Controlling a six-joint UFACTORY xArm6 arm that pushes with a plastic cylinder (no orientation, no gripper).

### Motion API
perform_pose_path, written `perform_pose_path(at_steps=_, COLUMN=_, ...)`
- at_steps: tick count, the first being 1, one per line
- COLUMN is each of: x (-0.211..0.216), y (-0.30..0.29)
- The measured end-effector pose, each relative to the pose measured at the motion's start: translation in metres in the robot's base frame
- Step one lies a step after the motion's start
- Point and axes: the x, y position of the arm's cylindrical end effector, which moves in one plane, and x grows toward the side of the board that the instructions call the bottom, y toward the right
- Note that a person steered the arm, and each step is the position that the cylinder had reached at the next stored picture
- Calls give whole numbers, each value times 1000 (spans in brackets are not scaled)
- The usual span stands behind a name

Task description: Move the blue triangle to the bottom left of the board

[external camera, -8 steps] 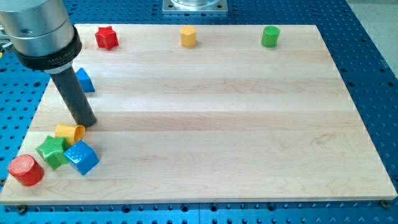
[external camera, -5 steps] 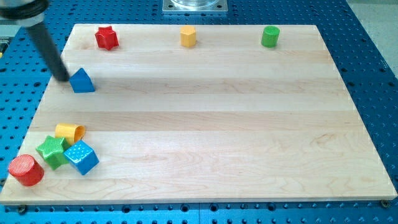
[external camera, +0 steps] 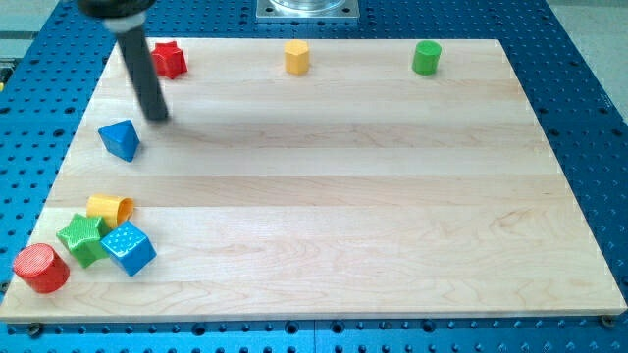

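The blue triangle lies on the wooden board at the view's left, a little above the middle height. My tip rests on the board just above and to the right of the blue triangle, a small gap apart from it. The rod slants up toward the view's top left.
A red star, a yellow block and a green cylinder stand along the top edge. At the bottom left sit a yellow cylinder on its side, a green star, a blue cube and a red cylinder.
My tip went from beside the bottom-left cluster up past the triangle's left, then over to its upper right. The blue triangle has turned and slid slightly down and left.
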Motion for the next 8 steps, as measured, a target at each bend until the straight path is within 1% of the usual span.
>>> perform_pose_path(at_steps=1, x=60, y=3)
perform_pose_path(at_steps=2, x=-31, y=-12)
perform_pose_path(at_steps=3, x=-11, y=-49)
perform_pose_path(at_steps=4, x=72, y=-9)
perform_pose_path(at_steps=5, x=52, y=-21)
perform_pose_path(at_steps=6, x=0, y=-52)
perform_pose_path(at_steps=7, x=60, y=-36)
perform_pose_path(at_steps=8, x=96, y=5)
